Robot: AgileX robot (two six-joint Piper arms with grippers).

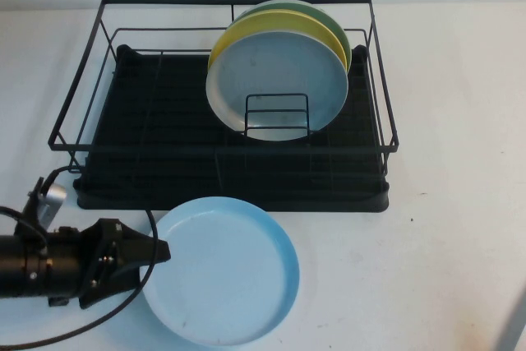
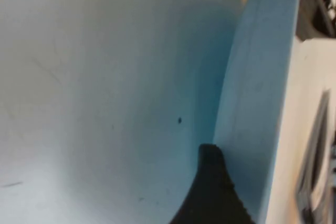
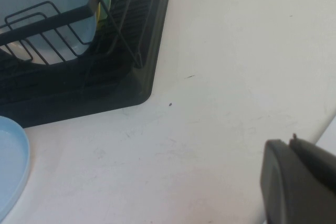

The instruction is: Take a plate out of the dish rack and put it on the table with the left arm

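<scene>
The bright sky-blue plate (image 1: 226,273) lies on the white table (image 1: 444,203), just in front of the black dish rack (image 1: 238,178). My left gripper (image 1: 158,252) comes in from the left, shut on the plate's left rim. In the left wrist view the plate (image 2: 105,77) fills the picture, and one black finger (image 2: 210,182) rests inside it against the raised rim; the other finger is hidden. My right gripper (image 3: 289,142) is shut and empty, low at the table's front right, clear of the rack (image 3: 79,93). The plate's edge (image 3: 8,166) also shows in the right wrist view.
A duller grey-blue plate (image 1: 279,80) stands upright in the rack's small wire holder, with a yellow plate (image 1: 246,30) and a green plate (image 1: 329,22) behind it. A sliver of the right arm (image 1: 516,326) shows at the front right corner.
</scene>
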